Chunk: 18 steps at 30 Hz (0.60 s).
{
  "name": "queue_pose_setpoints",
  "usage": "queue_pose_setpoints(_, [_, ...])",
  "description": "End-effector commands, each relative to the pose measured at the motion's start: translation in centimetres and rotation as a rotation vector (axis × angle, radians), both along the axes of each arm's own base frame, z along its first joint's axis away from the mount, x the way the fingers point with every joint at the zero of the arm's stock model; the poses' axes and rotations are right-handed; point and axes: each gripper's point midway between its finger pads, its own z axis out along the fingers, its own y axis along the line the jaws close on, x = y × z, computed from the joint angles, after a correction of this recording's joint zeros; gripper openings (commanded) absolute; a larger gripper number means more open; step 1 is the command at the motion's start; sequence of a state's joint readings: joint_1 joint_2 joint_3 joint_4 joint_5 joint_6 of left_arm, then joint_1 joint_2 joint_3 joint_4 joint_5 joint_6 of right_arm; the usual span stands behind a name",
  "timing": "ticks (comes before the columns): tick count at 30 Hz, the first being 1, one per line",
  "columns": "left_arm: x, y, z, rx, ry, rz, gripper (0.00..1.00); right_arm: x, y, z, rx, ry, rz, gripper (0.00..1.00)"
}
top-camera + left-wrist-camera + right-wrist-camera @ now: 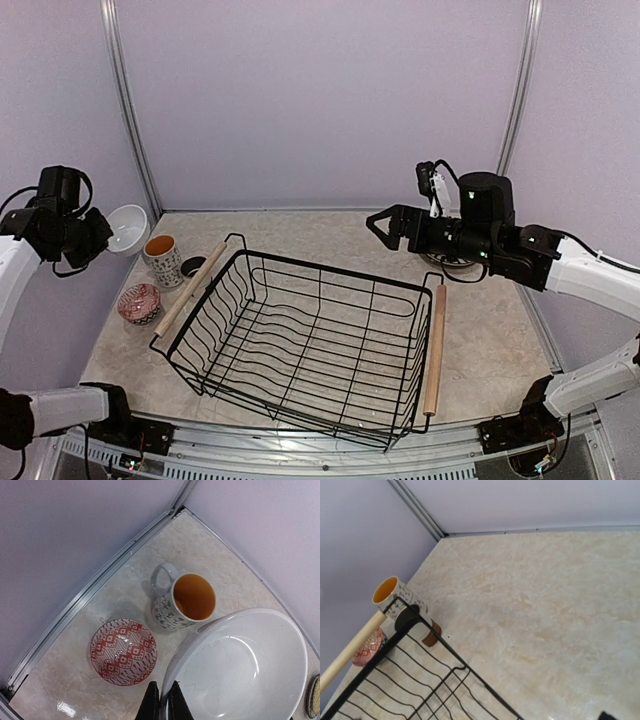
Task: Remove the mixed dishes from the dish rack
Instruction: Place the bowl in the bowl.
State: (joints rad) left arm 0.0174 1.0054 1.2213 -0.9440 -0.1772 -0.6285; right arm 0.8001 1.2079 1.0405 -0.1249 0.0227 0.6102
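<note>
White bowl (128,228) aloft in the left tool (106,238), dish rack (310,345) on the bench (500,340)

Top view first. The left tool is clamped on the white bowl's rim, and the bowl hangs off the bench over the back-left corner. Below it stand the tall patterned cup (162,258), orange inside, and the red-patterned bowl (139,303), both just beside the rack's left wooden handle (190,288). The dish rack sits mid-bench, slightly skewed. The right tool (380,228) hovers beyond the rack's far edge, jaws spread, gripping nothing.

Left wrist now. Two dark fingers (150,702) pinch the white bowl's near rim, and the bowl fills the lower right. Under it the tall patterned cup stands upright, with the red-patterned bowl just beside it.

Over to the right wrist. It shows mostly bare bench, with the rack's corner at lower left. The patterned cup peeks over the wooden handle. A brown-banded cup (429,632) sits partly hidden behind the corner wire. This tool's own fingers barely show here.
</note>
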Motion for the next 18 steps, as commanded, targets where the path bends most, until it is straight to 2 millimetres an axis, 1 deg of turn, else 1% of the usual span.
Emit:
queue_pose_setpoints(1, [0.0, 3.9, -4.9, -0.047, 0.026, 0.181, 0.00, -0.2, -1.2, 1.9, 0.001, -0.046, -0.031, 1.00])
queue_pose_setpoints(4, [-0.2, 5.0, -8.1, -0.088, 0.035, 0.259, 0.00, -0.3, -1.4, 2.3, 0.005, -0.055, -0.034, 1.00])
queue_pose_setpoints(6, [-0.1, 5.5, -9.3, -0.081, 0.033, 0.293, 0.00, -0.4, -1.6, 2.4, 0.003, -0.057, -0.034, 1.00])
queue_pose_setpoints(8, [0.1, 6.2, -10.2, -0.080, 0.023, 0.327, 0.00, -0.6, -1.7, 2.3, 0.000, -0.056, -0.035, 1.00])
queue_pose_setpoints(12, [0.9, 6.6, -12.3, -0.121, 0.064, 0.361, 0.00, -0.8, -1.9, 1.8, 0.002, -0.047, -0.031, 1.00])
queue_pose_setpoints(14, [1.9, 6.6, -13.1, -0.128, 0.084, 0.361, 0.00, -1.0, -2.1, 1.5, 0.001, -0.042, -0.032, 1.00])
queue_pose_setpoints(18, [2.3, 6.8, -15.2, -0.136, 0.134, 0.386, 0.00, -1.3, -2.6, 1.7, 0.008, -0.049, -0.044, 1.00])
